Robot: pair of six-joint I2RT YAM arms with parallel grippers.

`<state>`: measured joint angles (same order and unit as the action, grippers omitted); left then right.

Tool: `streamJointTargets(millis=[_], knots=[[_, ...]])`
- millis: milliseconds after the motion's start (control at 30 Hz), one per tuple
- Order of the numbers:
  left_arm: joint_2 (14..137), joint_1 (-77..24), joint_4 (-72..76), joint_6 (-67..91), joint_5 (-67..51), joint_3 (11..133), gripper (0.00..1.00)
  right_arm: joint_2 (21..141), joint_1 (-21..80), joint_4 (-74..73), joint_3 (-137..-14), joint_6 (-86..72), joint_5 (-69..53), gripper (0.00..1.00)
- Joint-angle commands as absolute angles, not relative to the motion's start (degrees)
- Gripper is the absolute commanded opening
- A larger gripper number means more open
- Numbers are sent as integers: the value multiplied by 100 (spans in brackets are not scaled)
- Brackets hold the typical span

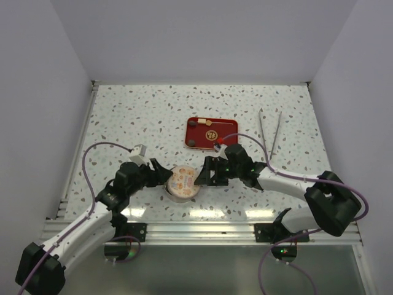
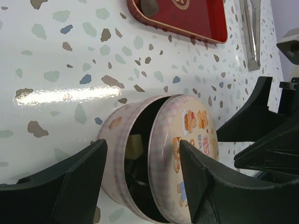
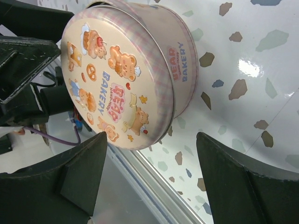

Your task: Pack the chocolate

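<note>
Your job now looks like seating the lid (image 3: 107,70) on the round tin (image 2: 114,140). It sits skewed, with a dark gap open on the side facing your left gripper (image 2: 142,147). Both grippers are open and holding nothing. The left one straddles tin and lid, and I cannot tell whether it touches them. The right gripper (image 3: 152,136) has the lid beyond the tips of its spread fingers, not between them. Square the lid over the rim before pressing down evenly. One pale piece of the chocolate (image 2: 135,143) shows through the gap between your left fingers. Beyond both grippers, the one red tray (image 1: 230,142) holds two dark pieces (image 1: 195,123) and what may be one pale piece (image 1: 212,132). One pair of tongs (image 2: 252,32) lies past the right gripper.
</note>
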<state>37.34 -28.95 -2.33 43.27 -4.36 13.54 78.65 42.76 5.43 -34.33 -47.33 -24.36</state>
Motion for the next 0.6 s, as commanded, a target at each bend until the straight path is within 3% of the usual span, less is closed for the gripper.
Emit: streamJointTargets(millis=[0,567], knots=[[3805,-2865,483,4271,-650,1231,69,7875,4307,808,-3358,-4702,-2233,81],[3859,-2874,668,4377,-721,1090,69,8139,4315,1476,-3322,-4878,-2355,80]])
